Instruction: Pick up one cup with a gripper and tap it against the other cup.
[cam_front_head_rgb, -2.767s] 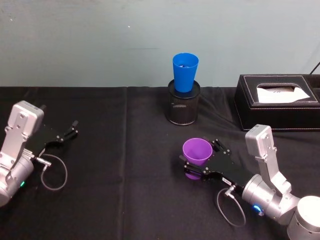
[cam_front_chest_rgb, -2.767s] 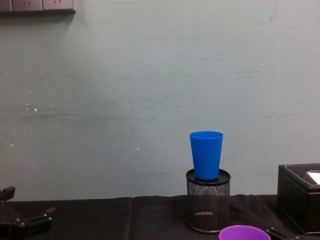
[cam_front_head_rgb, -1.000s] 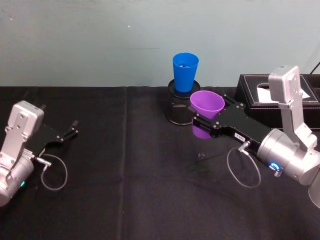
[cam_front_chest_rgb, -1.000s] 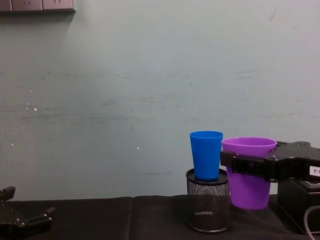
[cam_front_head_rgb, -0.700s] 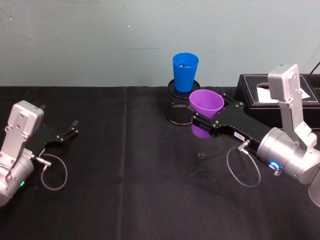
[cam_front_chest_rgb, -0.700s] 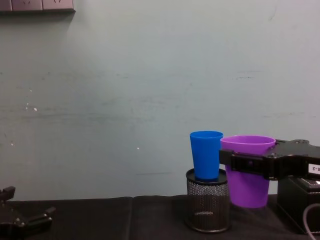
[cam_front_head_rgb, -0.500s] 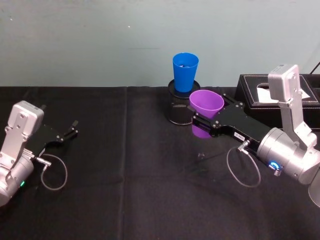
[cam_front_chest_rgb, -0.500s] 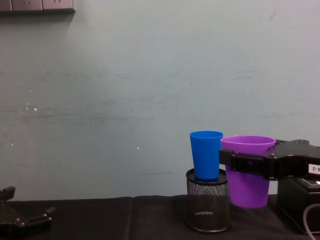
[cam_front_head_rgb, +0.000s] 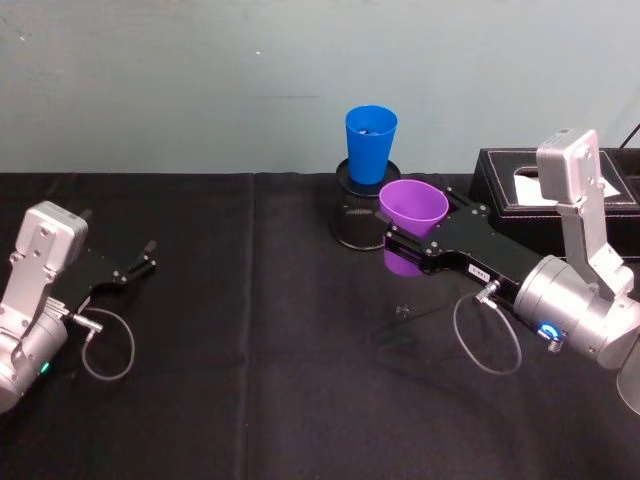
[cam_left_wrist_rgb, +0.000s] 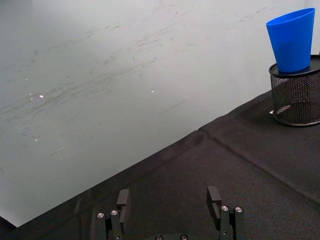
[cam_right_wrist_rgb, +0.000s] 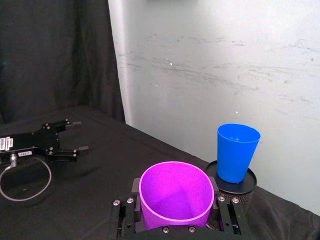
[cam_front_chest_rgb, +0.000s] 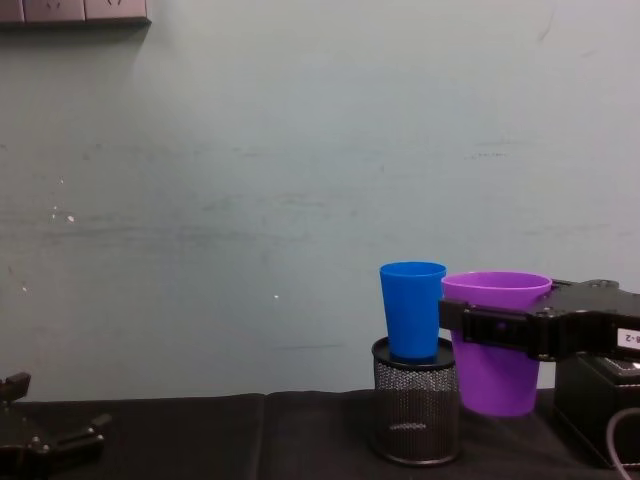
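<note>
Count: two cups, one mesh holder, one tissue box, two grippers, all over a bench (cam_front_head_rgb: 250, 400) under black cloth.

Cups: the purple cup (cam_front_head_rgb: 412, 208) is off the bench, upright, clamped just below its rim by the right gripper (cam_front_head_rgb: 415, 215), one black finger on each side. The wrist view shows its inside bare (cam_right_wrist_rgb: 175, 195). The blue cup (cam_front_head_rgb: 370, 145) stands upright with its base resting on the flat, closed top of the black mesh holder (cam_front_head_rgb: 362, 222); what lies at its bottom is too dark to tell.

Relation: from the head, the purple cup sits at 5 o'clock of the blue one, very near. From the chest, the purple rim (cam_front_chest_rgb: 497, 285) meets the blue wall (cam_front_chest_rgb: 412, 310) at about the same height. Cannot tell if they touch.

Tissue box (cam_front_head_rgb: 530, 228): black, at 3 o'clock of the holder, with white tissue (cam_front_head_rgb: 565, 187) in its top slot.

Left gripper (cam_front_head_rgb: 145, 257): out at 8 o'clock of the holder, low over the cloth, fingers (cam_left_wrist_rgb: 122, 197) spread, nothing between them.
</note>
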